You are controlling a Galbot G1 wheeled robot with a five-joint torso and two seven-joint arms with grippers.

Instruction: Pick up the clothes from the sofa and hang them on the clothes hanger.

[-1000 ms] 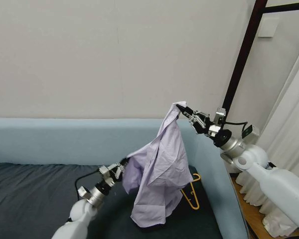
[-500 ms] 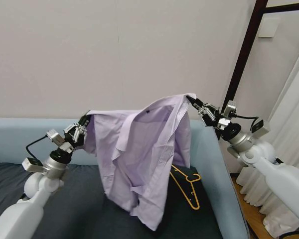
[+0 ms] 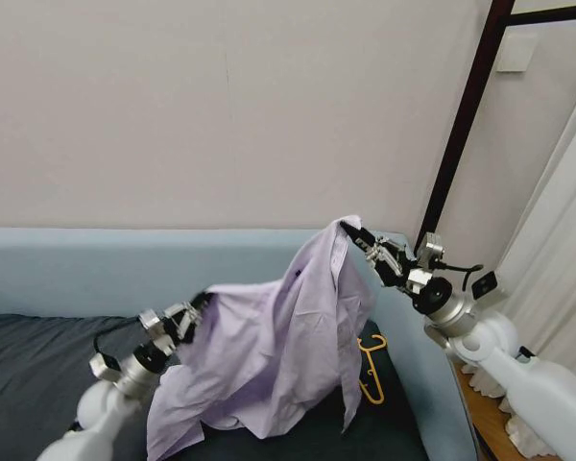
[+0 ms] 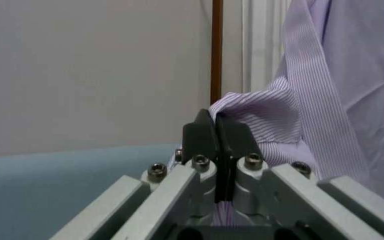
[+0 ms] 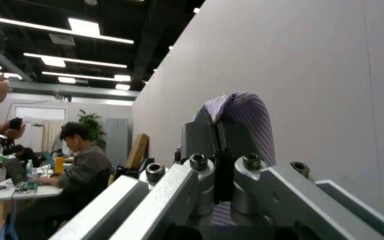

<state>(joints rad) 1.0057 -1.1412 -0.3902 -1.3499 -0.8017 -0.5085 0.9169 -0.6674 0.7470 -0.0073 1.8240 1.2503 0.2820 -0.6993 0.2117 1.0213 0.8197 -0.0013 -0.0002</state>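
I see one lilac shirt (image 3: 278, 355) held above the sofa (image 3: 67, 279) between my two hands. My right hand (image 3: 347, 229) is pinched shut on a fold at the shirt's highest point, near the sofa's right end. My left hand (image 3: 200, 302) sits lower and to the left, also clamped tight on cloth. The fabric sags between them toward the dark seat. One yellow hanger (image 3: 369, 376) lies on the seat, partly behind the shirt.

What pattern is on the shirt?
The shirt has fine lilac pinstripes, clearest in the left wrist view.
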